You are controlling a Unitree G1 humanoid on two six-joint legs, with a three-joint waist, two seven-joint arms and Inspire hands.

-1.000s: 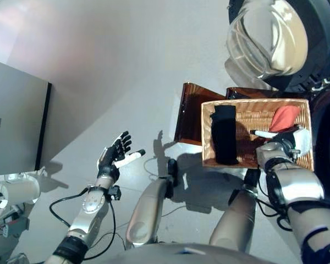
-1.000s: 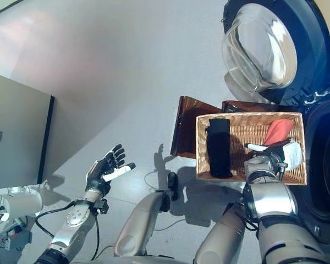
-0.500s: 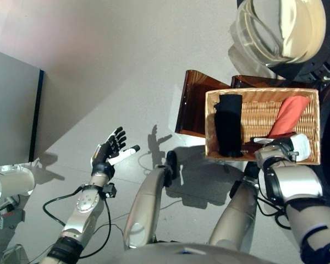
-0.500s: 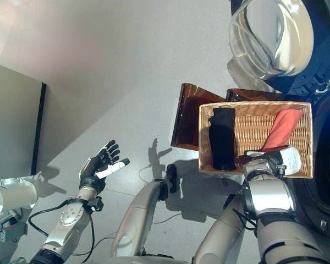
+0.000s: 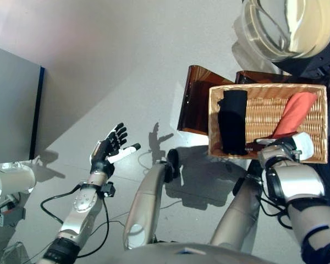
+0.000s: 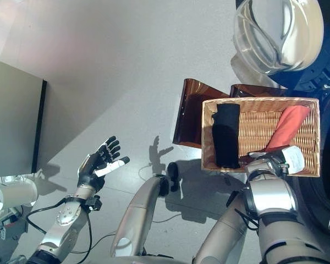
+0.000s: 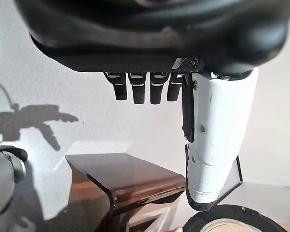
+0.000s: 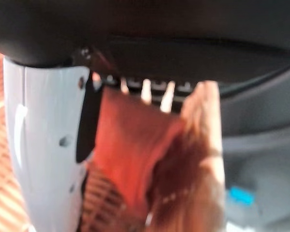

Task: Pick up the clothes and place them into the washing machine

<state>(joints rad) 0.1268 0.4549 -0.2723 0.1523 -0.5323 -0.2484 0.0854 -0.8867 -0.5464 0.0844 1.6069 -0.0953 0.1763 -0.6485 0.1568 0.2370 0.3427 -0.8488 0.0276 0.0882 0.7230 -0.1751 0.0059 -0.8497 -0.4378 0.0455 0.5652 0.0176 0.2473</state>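
A wicker basket (image 5: 267,87) stands on a brown see-through stand (image 5: 195,99) in front of the washing machine, whose round glass door (image 5: 280,27) hangs open at the upper right. In the basket lie a folded black cloth (image 5: 234,121) and a red cloth (image 5: 297,110) stretched out towards my right hand (image 5: 286,147). That hand sits at the basket's near edge. In the right wrist view the red cloth (image 8: 130,150) lies between the white-covered thumb (image 8: 43,145) and the fingers. My left hand (image 5: 107,148) hovers over the floor far to the left, fingers straight and empty.
A grey cabinet (image 5: 11,104) stands at the left, with a white object (image 5: 14,184) on the floor below it. The washing machine's dark front (image 6: 324,165) runs down the right edge. Bare grey floor lies between the cabinet and the basket.
The camera has shifted a little. The red cloth, bunched before, is now drawn out long towards my right hand, which has pulled back to the basket's near edge. The left hand stays raised and open.
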